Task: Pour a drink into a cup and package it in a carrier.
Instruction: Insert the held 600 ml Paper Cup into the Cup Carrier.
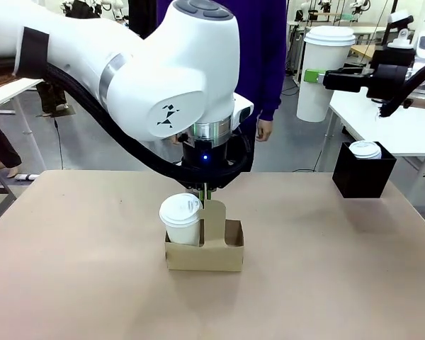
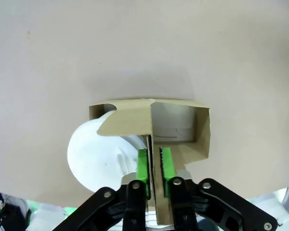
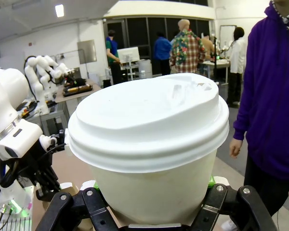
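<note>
A light brown table (image 1: 326,283) fills the near space. At its far right stands a black box (image 1: 363,177), with a white lid (image 1: 365,149) showing at its top. Behind the table stands a person (image 1: 269,57) in a purple hoodie. Farther right is a white table (image 1: 404,134).

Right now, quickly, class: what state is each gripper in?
Left gripper: straddling the carrier's handle tab; grip cannot be told.
Right gripper: closed on a lidded cup.

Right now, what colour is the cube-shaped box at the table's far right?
Plain black. The cube-shaped box shows best in the front view.
</note>
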`<state>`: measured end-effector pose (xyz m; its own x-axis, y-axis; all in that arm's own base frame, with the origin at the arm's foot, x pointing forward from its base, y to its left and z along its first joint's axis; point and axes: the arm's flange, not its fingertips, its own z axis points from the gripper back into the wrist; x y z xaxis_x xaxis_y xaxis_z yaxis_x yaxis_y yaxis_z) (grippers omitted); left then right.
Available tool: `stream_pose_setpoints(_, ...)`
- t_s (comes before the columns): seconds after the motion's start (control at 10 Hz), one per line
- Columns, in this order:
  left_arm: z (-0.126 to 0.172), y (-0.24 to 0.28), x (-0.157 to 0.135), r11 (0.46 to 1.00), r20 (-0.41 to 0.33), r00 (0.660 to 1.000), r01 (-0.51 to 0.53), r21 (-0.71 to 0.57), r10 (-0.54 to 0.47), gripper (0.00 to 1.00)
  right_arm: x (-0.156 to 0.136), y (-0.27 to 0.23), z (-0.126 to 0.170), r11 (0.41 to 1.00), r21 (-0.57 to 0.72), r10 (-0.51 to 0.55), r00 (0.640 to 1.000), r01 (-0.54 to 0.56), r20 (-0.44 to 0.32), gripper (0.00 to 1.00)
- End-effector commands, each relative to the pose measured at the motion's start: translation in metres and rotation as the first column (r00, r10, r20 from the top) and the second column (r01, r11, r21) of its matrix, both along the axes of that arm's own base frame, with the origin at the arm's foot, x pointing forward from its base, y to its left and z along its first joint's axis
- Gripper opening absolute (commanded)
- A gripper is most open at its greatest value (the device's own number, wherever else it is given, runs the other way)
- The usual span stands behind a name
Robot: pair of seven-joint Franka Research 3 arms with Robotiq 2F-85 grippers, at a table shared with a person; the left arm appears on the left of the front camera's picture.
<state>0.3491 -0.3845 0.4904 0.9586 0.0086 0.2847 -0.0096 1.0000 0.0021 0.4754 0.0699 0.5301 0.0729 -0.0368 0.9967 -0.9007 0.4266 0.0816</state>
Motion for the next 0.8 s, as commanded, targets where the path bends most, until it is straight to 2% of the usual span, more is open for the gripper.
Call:
stream_pose_setpoints(0.0,0.01,0.023,-0.005,0.998,-0.028,0.998,0.054,-0.046,-0.055,1.0,0.0,0.0,0.0,1.0,0.0,0.0,1.0,0.0,0.0,0.8)
stream_pose_setpoints(0.2,0.032,0.037,-0.006,0.989,-0.075,0.988,0.131,-0.072,-0.136,1.0,0.013,0.014,-0.015,0.989,-0.017,0.144,0.989,-0.145,-0.013,0.8)
stream_pose_setpoints(0.3,0.043,0.048,-0.006,0.98,-0.102,0.977,0.181,-0.081,-0.189,0.85,0.013,0.021,-0.024,0.977,-0.014,0.214,0.977,-0.215,-0.009,0.8)
stream_pose_setpoints(0.4,0.055,0.063,-0.006,0.965,-0.125,0.959,0.243,-0.1,-0.254,0.95,0.009,0.031,-0.036,0.952,-0.01,0.306,0.952,-0.306,0.007,0.8)
stream_pose_setpoints(0.5,0.067,0.082,-0.002,0.93,-0.156,0.918,0.354,-0.101,-0.366,1.0,0.007,0.043,-0.05,0.927,-0.009,0.376,0.927,-0.375,0.02,0.8)
stream_pose_setpoints(0.7,0.084,0.128,0.003,0.853,-0.15,0.84,0.51,-0.113,-0.522,1.0,-0.008,0.066,-0.072,0.874,-0.03,0.487,0.87,-0.486,0.079,0.8)
